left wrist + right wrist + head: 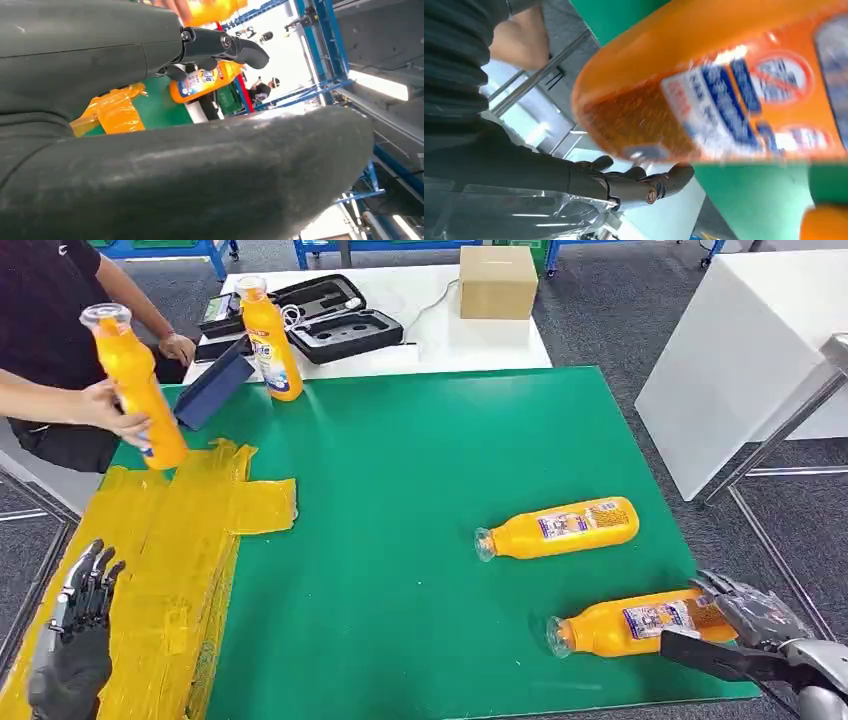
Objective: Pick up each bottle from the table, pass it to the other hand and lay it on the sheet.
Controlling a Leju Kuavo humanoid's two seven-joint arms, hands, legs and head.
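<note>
Two orange bottles lie on the green mat point(400, 480): a far one point(556, 529) and a near one point(628, 624). My right hand point(742, 628) is at the near bottle's base, fingers spread over its end and thumb stretched along the mat beside it, without a closed hold. The right wrist view has this bottle point(724, 95) close and blurred, with the fingers point(644, 182) beyond it. My left hand point(78, 632) hovers open over the yellow sheet point(180, 540). A person's hand point(110, 410) holds a third bottle point(135, 390) above the sheet. A fourth bottle point(272, 340) stands at the back.
A blue flat object point(213, 385) leans near the standing bottle. Behind the mat are an open black case point(330, 320) and a cardboard box point(497, 282). A white table point(740, 350) stands to the right. The person sits at the table's far left corner.
</note>
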